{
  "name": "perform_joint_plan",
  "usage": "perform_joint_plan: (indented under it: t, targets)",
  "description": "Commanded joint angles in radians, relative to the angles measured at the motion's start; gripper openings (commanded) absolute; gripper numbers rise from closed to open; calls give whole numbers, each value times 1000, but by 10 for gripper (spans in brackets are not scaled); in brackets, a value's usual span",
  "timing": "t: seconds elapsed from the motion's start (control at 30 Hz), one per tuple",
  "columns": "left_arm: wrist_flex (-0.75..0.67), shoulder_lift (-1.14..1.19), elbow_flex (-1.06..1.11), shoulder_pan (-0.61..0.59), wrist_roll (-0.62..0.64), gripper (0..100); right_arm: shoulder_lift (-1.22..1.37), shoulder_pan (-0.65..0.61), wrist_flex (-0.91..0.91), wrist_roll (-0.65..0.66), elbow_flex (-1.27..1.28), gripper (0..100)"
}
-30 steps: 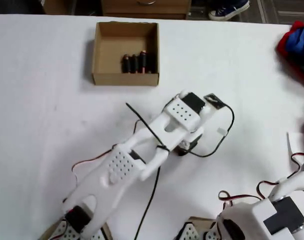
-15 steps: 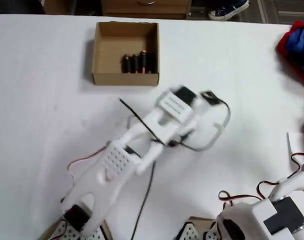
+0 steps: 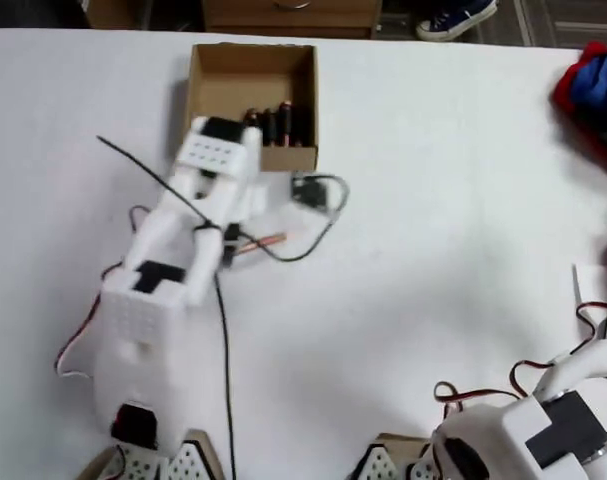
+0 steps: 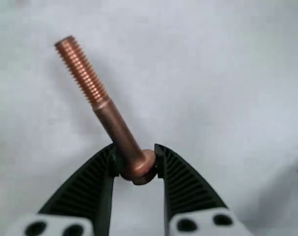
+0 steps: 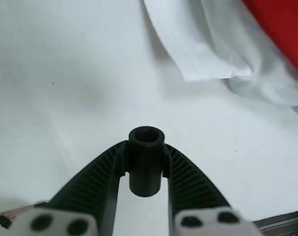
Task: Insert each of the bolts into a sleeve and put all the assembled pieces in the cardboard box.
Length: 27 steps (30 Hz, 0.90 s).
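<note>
A copper bolt (image 4: pixel 102 105) is clamped by its head in my left gripper (image 4: pixel 136 164), threaded end pointing away over the white table. From above, the bolt (image 3: pixel 265 242) sticks out to the right of the left arm (image 3: pixel 198 200), just in front of the cardboard box (image 3: pixel 251 158). Inside the box lie several dark assembled pieces (image 3: pixel 275 125). My right gripper (image 5: pixel 145 162) is shut on a black sleeve (image 5: pixel 146 157), held upright with its open bore facing the camera. The right arm's base (image 3: pixel 543 430) sits at the lower right.
A red and blue cloth pile (image 3: pixel 593 80) lies at the table's right edge, and white and red fabric folds (image 5: pixel 212 44) lie beyond the sleeve. Black and red cables (image 3: pixel 313 215) trail from the left arm. The table between the arms is bare white.
The left arm has swung left from the table's middle to just in front of the box, carrying the bolt. The right arm has stayed put.
</note>
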Motion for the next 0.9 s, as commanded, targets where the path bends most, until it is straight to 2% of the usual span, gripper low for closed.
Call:
perform_joint_plan:
  t: [0.0, 0.17, 0.33, 0.47, 0.57, 0.63, 0.67, 0.7, 0.87]
  targets:
    - [-6, -92, 35, -69, -106, 24, -62, -31, 5, 0, -15, 20]
    - [-29, -78, 35, -157, -107, 55, -62, -71, 10, -2, -15, 20]
    - [-114, -84, 35, -241, -26, 269, -62, -91, 12, -2, -15, 20]
    - [-126, -89, -35, -284, 12, 260, -62, -90, 12, -2, -15, 20]
    - [-43, -92, -124, -276, 66, 222, -62, -88, 12, -2, -15, 20]
    - [18, -91, -179, -242, 233, 197, -62, -90, 12, -2, -15, 20]
    - [17, -91, -185, -219, 374, 184, -62, -90, 12, -2, -15, 20]
    - [15, -91, -189, -201, 543, 170, -62, -91, 12, -2, -15, 20]
    - [15, -87, -154, -157, 1551, 128, -62, -91, 5, -2, -15, 20]
